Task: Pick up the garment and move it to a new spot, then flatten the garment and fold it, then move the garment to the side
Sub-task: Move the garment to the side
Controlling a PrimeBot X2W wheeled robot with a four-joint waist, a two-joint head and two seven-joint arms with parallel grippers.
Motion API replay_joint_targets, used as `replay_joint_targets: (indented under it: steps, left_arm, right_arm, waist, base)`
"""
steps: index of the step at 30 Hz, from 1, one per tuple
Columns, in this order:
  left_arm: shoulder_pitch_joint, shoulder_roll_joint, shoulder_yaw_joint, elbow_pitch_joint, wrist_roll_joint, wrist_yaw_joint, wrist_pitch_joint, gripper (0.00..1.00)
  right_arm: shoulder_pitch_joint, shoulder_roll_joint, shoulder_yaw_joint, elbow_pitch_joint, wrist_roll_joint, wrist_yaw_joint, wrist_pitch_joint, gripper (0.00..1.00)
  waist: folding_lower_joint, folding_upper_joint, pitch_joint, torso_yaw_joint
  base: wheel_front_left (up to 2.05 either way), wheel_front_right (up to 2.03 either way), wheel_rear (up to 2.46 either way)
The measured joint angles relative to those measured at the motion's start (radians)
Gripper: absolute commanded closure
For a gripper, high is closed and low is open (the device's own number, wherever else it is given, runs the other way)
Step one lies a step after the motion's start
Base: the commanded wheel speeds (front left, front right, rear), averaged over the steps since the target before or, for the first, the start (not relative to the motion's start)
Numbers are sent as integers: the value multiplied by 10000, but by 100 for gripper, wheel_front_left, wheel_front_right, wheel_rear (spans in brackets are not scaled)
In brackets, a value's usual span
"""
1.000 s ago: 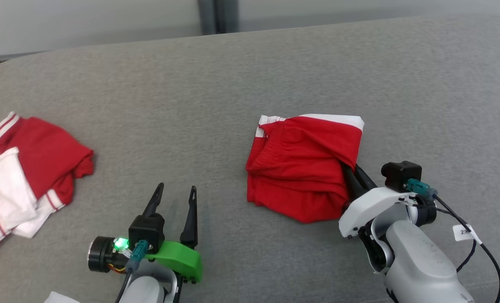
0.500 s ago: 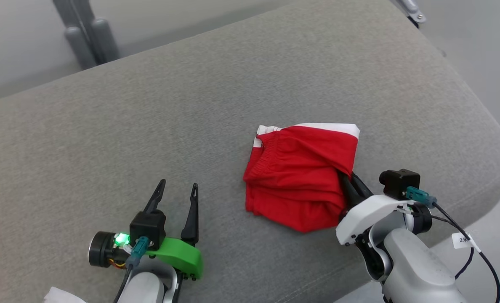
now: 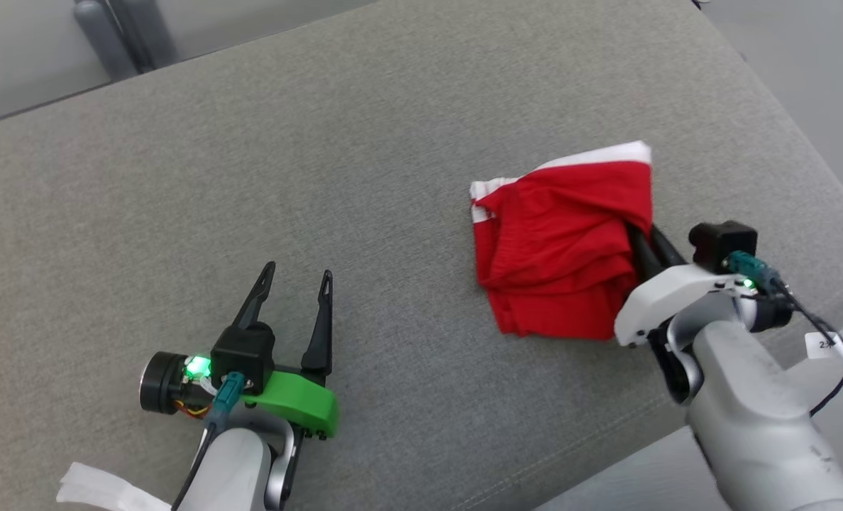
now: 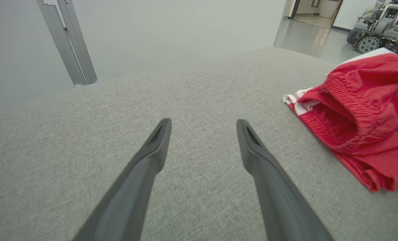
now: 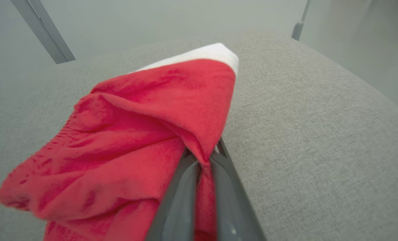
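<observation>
Red shorts with white trim (image 3: 556, 262), loosely folded, now further right and higher in frame than a moment ago, partly through a camera turn. Probably the final move aside. Right gripper (image 3: 645, 248) clamped on their right fold. Left gripper (image 3: 299, 271) at lower left, fingers apart, empty. Grey cushion (image 3: 251, 142) beneath, its rounded edge close at right. Metal posts (image 3: 109, 35) upper left.

A broad grey fabric surface (image 3: 336, 142) with a rounded corner stands before a plain pale wall (image 4: 185, 26) and twin metal posts (image 4: 70, 47), while a wheeled machine (image 4: 378, 21) sits on glossy floor (image 4: 311, 38) beyond
</observation>
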Motion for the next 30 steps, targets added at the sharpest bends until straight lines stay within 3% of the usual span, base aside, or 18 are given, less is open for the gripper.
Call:
replay_joint_targets:
  steps: [11, 17, 22, 23, 24, 26, 27, 28, 29, 30]
  left_arm:
    - [-358, 8, 169, -449, 385, -109, 0, 0]
    - [-481, 10, 107, -686, 451, -130, 0, 0]
    - [-500, 10, 157, -788, 546, -96, 0, 0]
    - [-500, 10, 178, -792, 556, -98, 0, 0]
    - [-500, 10, 203, -798, 573, -98, 0, 0]
    - [-504, 8, 230, -817, 612, -117, 0, 0]
    - [-508, 8, 242, -828, 614, -136, 0, 0]
    - [-527, 8, 236, -830, 614, -140, 0, 0]
    - [-548, 8, 230, -838, 616, -142, -4, 0]
    - [-583, 8, 224, -834, 625, -142, -6, 0]
  right_arm:
    - [-2098, -2261, -1776, 1958, -1712, 0, 10, 100]
    - [-2855, -3522, -3429, 3162, -2823, 2, 10, 100]
    - [-3084, -3952, -4805, 3285, -4004, 2, 10, 100]
    - [-3127, -4054, -5127, 3296, -4247, 2, 10, 88]
    - [-3172, -4132, -5459, 3260, -4506, 2, 13, 82]
    - [-3221, -4172, -6055, 3099, -4984, 2, 69, 85]
    - [-3226, -4178, -6385, 3009, -5248, 2, 104, 78]
    - [-3238, -4228, -6761, 2976, -5494, 4, 117, 65]
    - [-3275, -4332, -7066, 2987, -5620, 4, 115, 24]
    - [-3327, -4514, -7348, 2970, -5864, 4, 107, 0]
  waist:
    - [0, 0, 1056, 1667]
    - [0, 0, 1655, 2495]
    - [0, 0, 2041, 2998]
    - [0, 0, 2121, 3075]
    - [0, 0, 2196, 3145]
    - [0, 0, 2310, 3248]
    - [0, 0, 2364, 3295]
    - [0, 0, 2408, 3336]
    - [0, 0, 2447, 3362]
    - [0, 0, 2497, 3392]
  base:
    - [0, 0, 0]
    - [0, 0, 0]
    - [0, 0, 0]
    - [0, 0, 0]
    - [0, 0, 0]
    - [0, 0, 0]
    - [0, 0, 0]
    - [0, 0, 0]
    - [0, 0, 0]
    - [0, 0, 0]
